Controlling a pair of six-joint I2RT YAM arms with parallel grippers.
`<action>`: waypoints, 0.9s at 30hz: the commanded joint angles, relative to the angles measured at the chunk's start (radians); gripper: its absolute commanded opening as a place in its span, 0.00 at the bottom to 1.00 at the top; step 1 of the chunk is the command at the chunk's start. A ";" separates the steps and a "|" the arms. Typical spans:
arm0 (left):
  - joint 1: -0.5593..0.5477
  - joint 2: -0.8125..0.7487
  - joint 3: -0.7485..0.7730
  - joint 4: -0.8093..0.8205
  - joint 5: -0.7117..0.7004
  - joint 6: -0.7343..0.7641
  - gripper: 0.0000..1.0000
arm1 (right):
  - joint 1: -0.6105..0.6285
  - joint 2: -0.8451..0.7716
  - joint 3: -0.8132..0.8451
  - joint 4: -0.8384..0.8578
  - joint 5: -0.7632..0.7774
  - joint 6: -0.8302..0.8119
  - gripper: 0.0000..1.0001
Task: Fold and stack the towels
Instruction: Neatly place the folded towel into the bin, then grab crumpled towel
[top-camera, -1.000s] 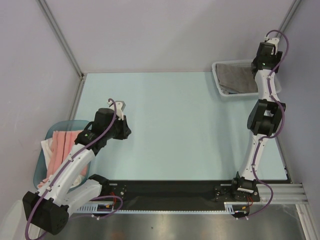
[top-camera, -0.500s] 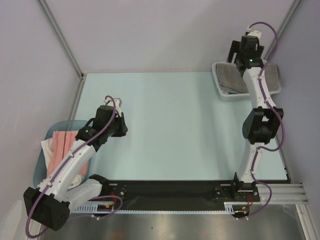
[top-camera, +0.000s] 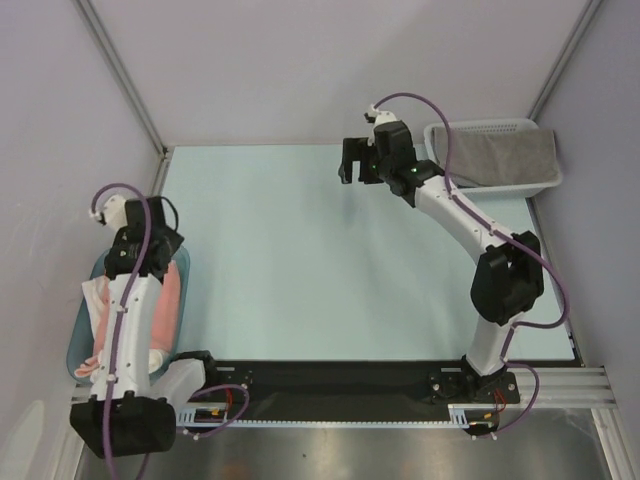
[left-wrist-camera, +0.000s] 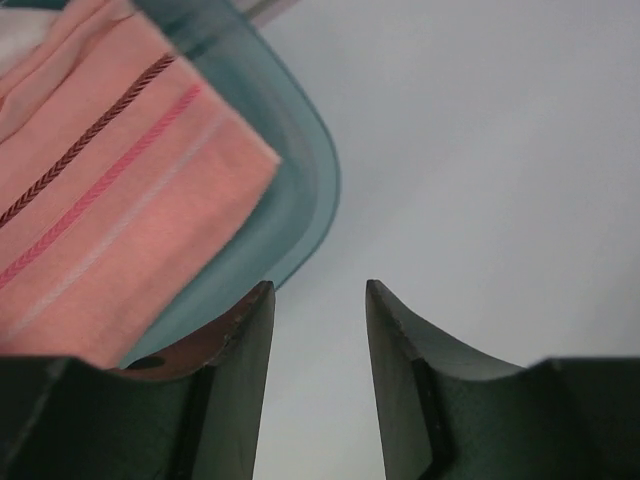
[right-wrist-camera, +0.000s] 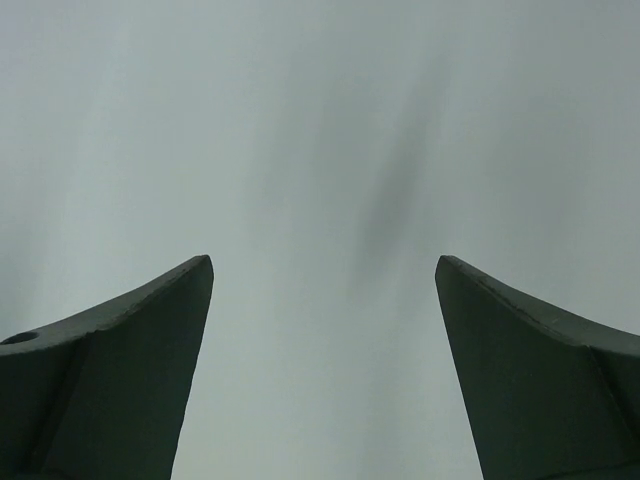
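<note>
Hovering beside the teal tub (left-wrist-camera: 300, 200), the left gripper (left-wrist-camera: 318, 290) gapes empty; closing there would pinch air, not the salmon towel (left-wrist-camera: 110, 190). Far off, the right gripper (right-wrist-camera: 325, 265) gapes too.

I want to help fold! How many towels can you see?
3. The grey towel lies in the white basket, far right; the pink towel and white towel sit in the teal tub, left. Others may hide underneath.

Pale blue desk (top-camera: 300, 270) w/ lavender walls (top-camera: 300, 60) on 3 sides; grey metal posts (top-camera: 118, 72) at back corners; soft, even light.
</note>
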 joint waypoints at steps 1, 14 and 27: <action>0.182 0.022 -0.057 -0.039 -0.037 -0.147 0.46 | 0.020 0.009 -0.024 0.051 -0.071 0.049 0.98; 0.445 0.378 -0.125 0.173 0.015 -0.258 0.37 | 0.140 0.006 -0.137 0.107 -0.111 0.065 0.95; 0.477 0.594 -0.023 0.123 -0.109 -0.258 0.57 | 0.128 -0.037 -0.237 0.151 -0.130 0.065 0.95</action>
